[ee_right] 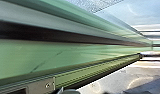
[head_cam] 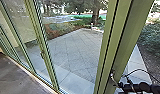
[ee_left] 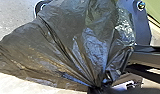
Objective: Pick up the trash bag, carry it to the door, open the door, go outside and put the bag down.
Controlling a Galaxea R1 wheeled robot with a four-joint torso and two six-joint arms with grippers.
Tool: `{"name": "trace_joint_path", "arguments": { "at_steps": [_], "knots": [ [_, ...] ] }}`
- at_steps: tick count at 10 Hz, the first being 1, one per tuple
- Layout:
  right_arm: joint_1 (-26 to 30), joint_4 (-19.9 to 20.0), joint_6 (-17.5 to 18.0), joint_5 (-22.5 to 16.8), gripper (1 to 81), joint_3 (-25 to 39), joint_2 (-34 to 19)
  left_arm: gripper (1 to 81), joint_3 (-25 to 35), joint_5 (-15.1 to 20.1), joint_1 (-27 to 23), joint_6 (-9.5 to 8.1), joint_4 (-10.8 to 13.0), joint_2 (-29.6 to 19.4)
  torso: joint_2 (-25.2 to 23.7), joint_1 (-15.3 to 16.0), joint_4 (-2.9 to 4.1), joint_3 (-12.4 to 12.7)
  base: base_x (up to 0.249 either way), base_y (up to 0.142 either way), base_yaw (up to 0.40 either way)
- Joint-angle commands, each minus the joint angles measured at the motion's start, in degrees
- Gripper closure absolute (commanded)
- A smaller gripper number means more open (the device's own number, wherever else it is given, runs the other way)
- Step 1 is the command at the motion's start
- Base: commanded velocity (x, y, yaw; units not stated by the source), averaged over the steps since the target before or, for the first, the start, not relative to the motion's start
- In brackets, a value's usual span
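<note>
Bag (ee_left: 68, 42) nearest left wrist camera, neck bunched, left fingers (ee_left: 97, 90) apparently closed on it. Door-opening step: right arm (head_cam: 140, 87) beside door (head_cam: 136, 30), seemingly ajar; its grip, cannot tell. Next move calls for widening gap, bag kept clear.

We stand at the glazed edge of a building, where green-framed glass (head_cam: 71, 45) meets a dark indoor floor (head_cam: 13, 77), with a paved yard (head_cam: 76, 52), shrubs (head_cam: 156, 32) and a tree trunk (head_cam: 95, 16) outside.
</note>
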Motion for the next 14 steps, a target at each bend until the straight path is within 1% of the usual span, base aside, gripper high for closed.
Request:
{"name": "trace_joint_path", "arguments": {
  "at_steps": [1, 3, 5, 6, 7, 11, 12, 14],
  "knots": [
    [13.3, -2.1, -1.3, -2.7, 1.0, -6.8, -0.2, 81.1, 0.3, 3.3, -1.9, -0.12, -0.5, -0.7, 0.0, 0.0, 0.00, 0.0, 0.000, 0.000, 0.000],
    [15.8, -4.1, -2.0, -2.8, 1.0, -7.8, -0.5, 81.1, 0.3, 3.2, -1.9, -0.20, -0.5, -0.9, 0.0, 0.0, 0.00, 0.0, 0.000, 0.000, 0.000],
    [18.7, -6.2, -2.6, -5.0, 1.0, -7.4, -1.9, 81.1, 0.3, 3.2, -1.8, -0.20, -0.5, -0.9, 0.0, 0.0, 0.00, 0.0, 0.000, 0.000, 0.000],
    [20.1, -6.5, -3.2, -5.7, 1.0, -7.3, -2.6, 81.1, 0.3, 3.2, -1.9, -0.20, -0.5, -0.9, 0.0, 0.1, 0.00, 0.0, 0.000, 0.000, 0.000],
    [21.1, -6.7, -4.7, -6.1, 1.0, -7.5, -2.9, 81.1, 0.3, 3.2, -1.9, -0.20, -0.6, -0.9, 0.1, 0.1, 0.00, -0.1, 0.000, 0.000, 0.000],
    [28.3, -7.5, -8.6, -11.4, 1.0, -7.8, -4.4, 81.1, 0.3, 3.4, -1.9, -0.29, -0.6, -0.8, 0.2, 0.3, 0.02, -0.2, 0.000, 0.000, 0.000],
    [30.3, -7.5, -9.3, -12.6, 1.0, -7.9, -4.9, 81.1, 0.3, 3.5, -1.9, -0.29, -0.6, -0.8, 0.2, 0.3, 0.02, -0.2, 0.000, 0.000, 0.000],
    [33.3, -7.5, -10.2, -13.7, 1.0, -8.0, -5.8, 81.1, 0.3, 3.7, -1.8, -0.29, -0.6, -0.7, 0.2, 0.3, 0.04, -0.3, 0.000, 0.000, 0.000]
  ]
}}
